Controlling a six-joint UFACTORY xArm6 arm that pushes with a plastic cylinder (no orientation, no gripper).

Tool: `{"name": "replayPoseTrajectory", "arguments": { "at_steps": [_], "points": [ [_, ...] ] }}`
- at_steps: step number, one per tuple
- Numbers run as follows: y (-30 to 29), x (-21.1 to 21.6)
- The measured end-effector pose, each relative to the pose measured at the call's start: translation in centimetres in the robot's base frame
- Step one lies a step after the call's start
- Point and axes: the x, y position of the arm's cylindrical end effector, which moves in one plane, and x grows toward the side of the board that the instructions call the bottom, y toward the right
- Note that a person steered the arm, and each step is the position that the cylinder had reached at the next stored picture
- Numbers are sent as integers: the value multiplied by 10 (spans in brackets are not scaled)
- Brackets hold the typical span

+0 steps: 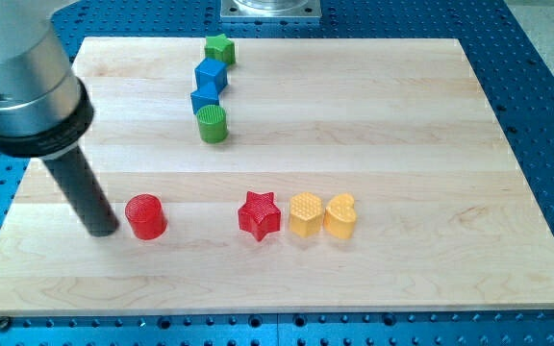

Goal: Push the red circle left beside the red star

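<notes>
Pale wooden board (431,115), blue perforated table (546,96), red circle (145,215)

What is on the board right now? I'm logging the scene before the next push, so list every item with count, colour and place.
red circle: 1, red, lower left of the board, left of the red star with a gap between them
red star: 1, red, lower middle, just left of the yellow hexagon
yellow hexagon: 1, yellow, right of the star, touching the yellow heart
yellow heart: 1, yellow, rightmost in the lower row
green star: 1, green, top of the upper column
blue cube and blue triangle: 1 each, blue, stacked in line below the green star
green cylinder: 1, green, bottom of that column
wooden board: 1, light wood, on a blue perforated table
my tip: 1, dark rod, just left of the red circle
</notes>
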Motion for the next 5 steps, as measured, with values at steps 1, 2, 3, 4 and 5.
{"name": "replayPoseTrajectory", "arguments": {
  "at_steps": [1,2,3,4,5],
  "points": [
    [45,-6],
    [73,-6],
    [55,-1],
    [-16,4],
    [-68,7]
  ]
}}
